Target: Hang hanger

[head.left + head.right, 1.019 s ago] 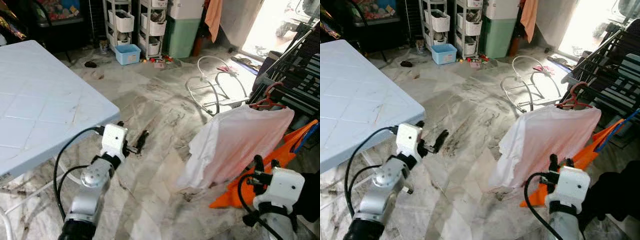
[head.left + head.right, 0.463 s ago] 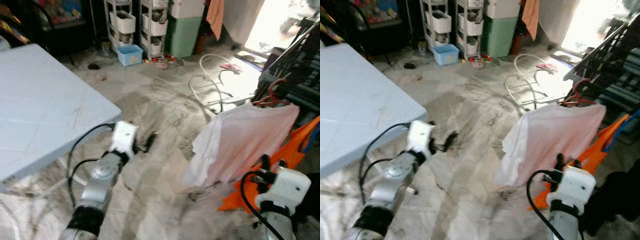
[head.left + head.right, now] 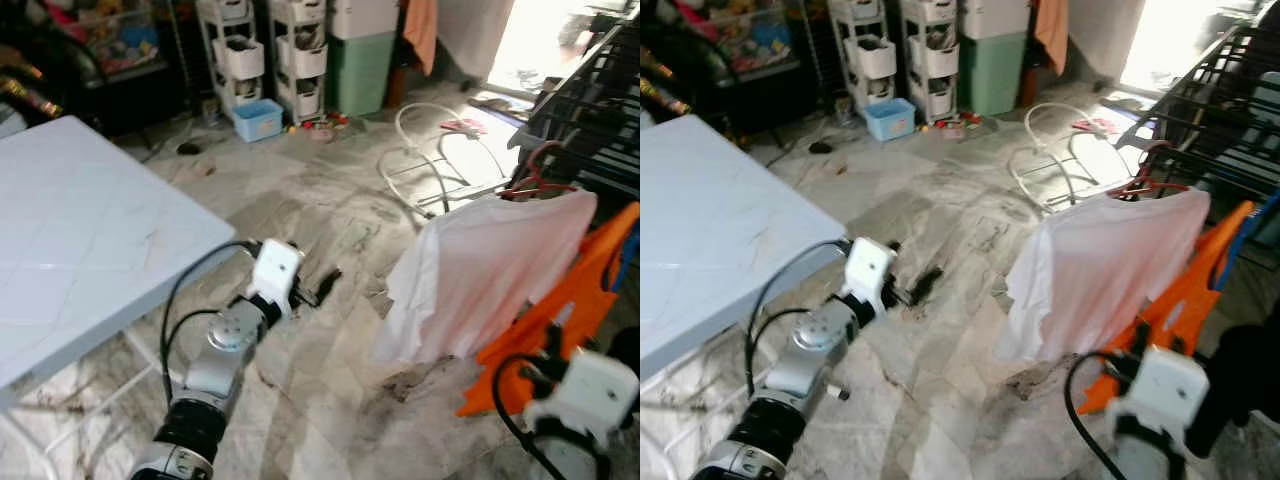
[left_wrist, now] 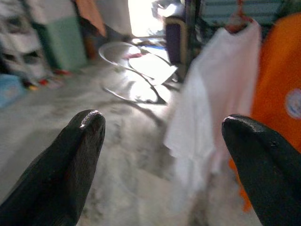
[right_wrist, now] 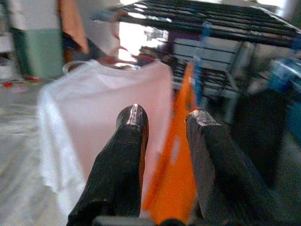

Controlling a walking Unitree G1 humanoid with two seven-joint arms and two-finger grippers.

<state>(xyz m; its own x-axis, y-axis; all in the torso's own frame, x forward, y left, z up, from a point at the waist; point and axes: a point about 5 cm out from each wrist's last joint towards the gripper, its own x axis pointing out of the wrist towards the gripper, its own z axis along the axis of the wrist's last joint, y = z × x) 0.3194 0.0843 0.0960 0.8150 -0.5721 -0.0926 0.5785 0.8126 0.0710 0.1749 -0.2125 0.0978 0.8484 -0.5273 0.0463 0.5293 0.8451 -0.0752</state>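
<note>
Shirt (image 3: pixel 490 270) on its red hanger (image 3: pixel 533 184) now sits on the rack (image 3: pixel 590 120) at 2 o'clock, both tools backed off: left tool (image 4: pixel 162 136) wide open and empty, right tool (image 5: pixel 164 141) slightly open, empty, so hang looks done.

The hanger (image 3: pixel 533 184) shows its red hook and the tops of its arms above the white shirt (image 3: pixel 480 270); the rest is hidden under the cloth. Beside the shirt, the orange garment (image 3: pixel 560 315) is partly covered. Both wrist views are blurred.

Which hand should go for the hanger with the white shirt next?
Right, probably. The right hand already points at the white shirt on its hanger; the left hand is open, out over the floor.
</note>
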